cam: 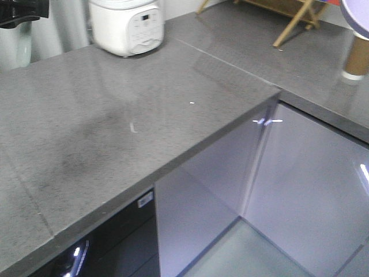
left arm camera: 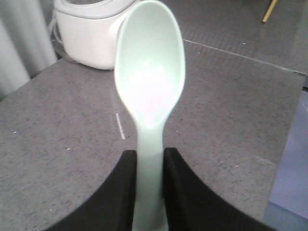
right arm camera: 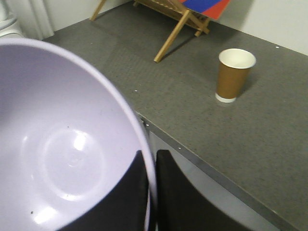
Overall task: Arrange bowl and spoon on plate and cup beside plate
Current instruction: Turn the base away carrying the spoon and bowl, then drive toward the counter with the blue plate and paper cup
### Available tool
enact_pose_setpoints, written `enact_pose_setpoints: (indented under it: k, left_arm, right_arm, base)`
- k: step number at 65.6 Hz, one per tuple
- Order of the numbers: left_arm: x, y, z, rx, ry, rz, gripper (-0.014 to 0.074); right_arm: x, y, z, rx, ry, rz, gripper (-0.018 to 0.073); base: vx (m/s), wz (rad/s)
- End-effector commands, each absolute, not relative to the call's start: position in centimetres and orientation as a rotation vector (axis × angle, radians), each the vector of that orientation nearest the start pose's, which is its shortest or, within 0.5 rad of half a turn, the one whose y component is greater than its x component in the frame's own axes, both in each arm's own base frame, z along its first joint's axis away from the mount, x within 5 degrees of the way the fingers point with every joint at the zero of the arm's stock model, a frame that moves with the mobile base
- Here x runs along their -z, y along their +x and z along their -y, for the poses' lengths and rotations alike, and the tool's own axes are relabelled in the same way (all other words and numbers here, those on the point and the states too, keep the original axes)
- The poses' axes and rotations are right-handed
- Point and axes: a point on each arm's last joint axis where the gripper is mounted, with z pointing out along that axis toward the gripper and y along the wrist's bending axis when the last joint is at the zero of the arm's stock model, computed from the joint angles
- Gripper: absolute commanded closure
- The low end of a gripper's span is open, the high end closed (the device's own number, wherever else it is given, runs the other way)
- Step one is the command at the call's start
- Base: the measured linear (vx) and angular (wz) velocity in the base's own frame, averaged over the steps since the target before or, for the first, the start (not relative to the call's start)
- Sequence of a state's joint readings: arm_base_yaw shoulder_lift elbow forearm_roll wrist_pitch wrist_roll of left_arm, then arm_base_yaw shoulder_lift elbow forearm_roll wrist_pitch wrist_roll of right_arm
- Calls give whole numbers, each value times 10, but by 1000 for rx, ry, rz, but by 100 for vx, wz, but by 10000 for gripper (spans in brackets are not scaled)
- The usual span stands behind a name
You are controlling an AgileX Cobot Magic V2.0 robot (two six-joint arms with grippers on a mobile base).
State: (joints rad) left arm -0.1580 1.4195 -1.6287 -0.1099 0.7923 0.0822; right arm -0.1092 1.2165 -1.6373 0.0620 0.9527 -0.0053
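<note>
My left gripper (left arm camera: pixel 150 153) is shut on the handle of the pale mint-green spoon (left arm camera: pixel 150 72), whose scoop points away from me above the grey counter (left arm camera: pixel 57 159). The lavender bowl (right arm camera: pixel 62 144) fills the left of the right wrist view. My right gripper (right arm camera: pixel 150 155) is shut on its rim, one finger inside and one outside. A lavender edge, probably the bowl (cam: pixel 357 16), shows at the front view's top right. The brown paper cup (right arm camera: pixel 235 74) stands upright on the far counter, and is cut off by the frame edge in the front view (cam: pixel 357 57). The plate is out of view.
A white rice cooker (cam: pixel 127 26) stands at the back of the L-shaped counter (cam: pixel 115 133), also seen ahead of the spoon (left arm camera: pixel 91 33). A wooden folding stand (right arm camera: pixel 178 24) is behind the cup. Glossy cabinet doors (cam: pixel 311 184) drop below the counter's edge.
</note>
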Motion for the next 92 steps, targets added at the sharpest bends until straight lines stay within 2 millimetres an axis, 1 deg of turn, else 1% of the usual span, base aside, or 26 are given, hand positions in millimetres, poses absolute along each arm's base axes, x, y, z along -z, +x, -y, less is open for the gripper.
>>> enact_pose_setpoints:
  k: [1,75,92]
  left_arm:
    - [-481,295,56,190,205,-1936,603]
    - [-481,295,56,190,205,-1936,603]
    - [-481,295,56,190,205,-1936,603]
  right_arm:
    - [-523,219,20,12,99,-1886,566]
    - [-523,219,20,12,99,-1886,566]
    - [-523,219,20,12,99,-1886,566]
  base:
    - [-4,-47]
    - [-3,-51]
    - [2,-37]
